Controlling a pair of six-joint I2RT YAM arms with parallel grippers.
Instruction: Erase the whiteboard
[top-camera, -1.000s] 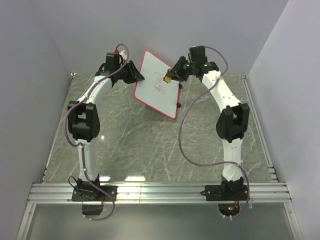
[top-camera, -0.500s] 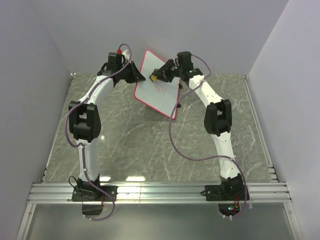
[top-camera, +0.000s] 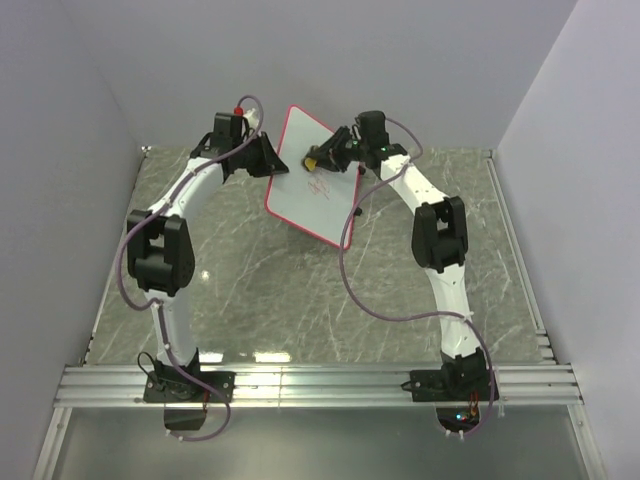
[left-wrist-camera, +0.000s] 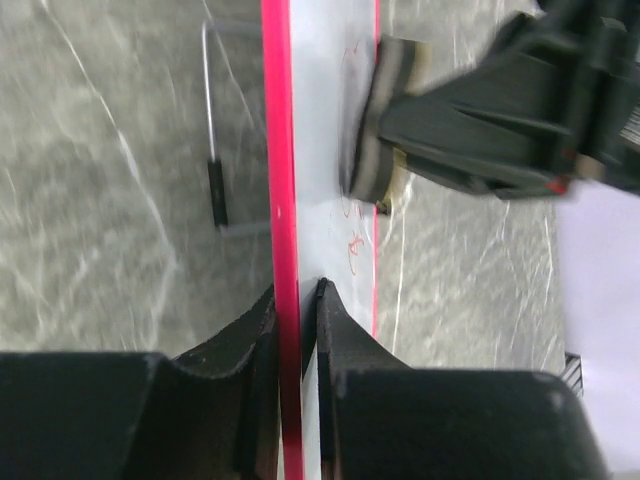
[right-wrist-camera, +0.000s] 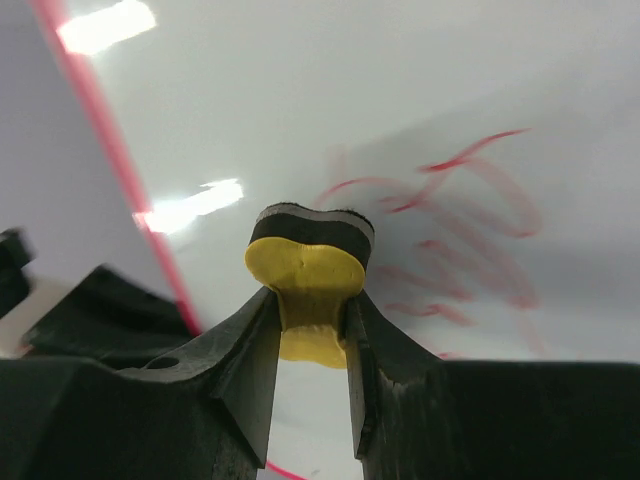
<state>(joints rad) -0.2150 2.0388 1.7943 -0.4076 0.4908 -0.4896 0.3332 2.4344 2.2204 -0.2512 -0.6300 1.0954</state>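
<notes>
Left pincer (top-camera: 273, 161), top view: closed on the left edge of the whiteboard (top-camera: 312, 200), holding it up off the table (top-camera: 250, 290). Board stands tilted at the far middle of the table, between the two arms, its face turned toward the right arm. Right pincer (top-camera: 320, 158) comes in from the right, closed on a yellow eraser (top-camera: 311, 159). Eraser sits at the upper left part of the board's face. Faint red scribbles (top-camera: 320, 184) lie just below it. Whether the lower corner rests on the table, cannot tell from here.

Left wrist view: left pincer (left-wrist-camera: 297, 300) has its jaws nearly together, with the red rim of the whiteboard (left-wrist-camera: 283, 150) pinched between them. Board is seen edge-on, running straight away from the camera. On the white face, the eraser (left-wrist-camera: 378, 125) presses flat, its dark pad against the board. Right pincer (left-wrist-camera: 440, 120) is behind it, blurred. Small red marks show nearer the jaws. On the board's other side, a wire stand (left-wrist-camera: 212, 150) hangs over the marbled table (left-wrist-camera: 100, 200).

Right wrist view: right pincer (right-wrist-camera: 312, 320) is partly open, both fingers (right-wrist-camera: 250, 340) tight on the yellow waist of the eraser (right-wrist-camera: 305, 265). Black pad faces the whiteboard (right-wrist-camera: 400, 80). Red scribbles (right-wrist-camera: 450, 230) loop to the right of the pad. Red rim runs diagonally on the left.
</notes>
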